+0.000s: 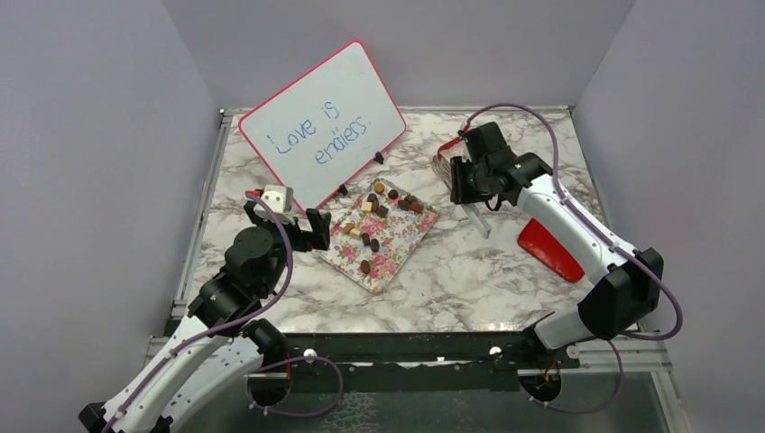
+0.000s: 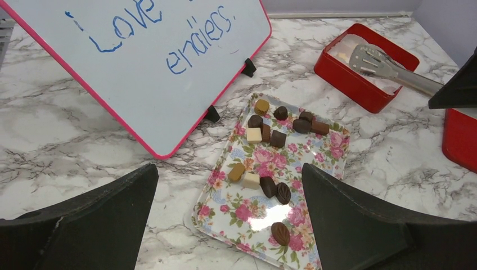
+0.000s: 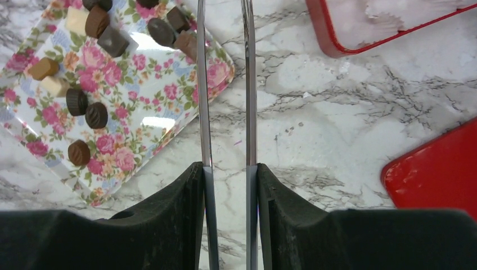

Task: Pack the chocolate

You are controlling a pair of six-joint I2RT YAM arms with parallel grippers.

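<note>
While the right gripper (image 1: 467, 183), seen from above, pinches the tongs (image 1: 480, 223) narrowly to keep them usable, the chocolate (image 1: 381, 209) sits on the floral tray (image 1: 397, 245) to its left. Seen from its wrist, the left gripper (image 2: 229, 174) gapes wide, chocolate just ahead. From the right wrist, the red box (image 3: 326, 35) lies ahead-right, probably the destination.
</note>
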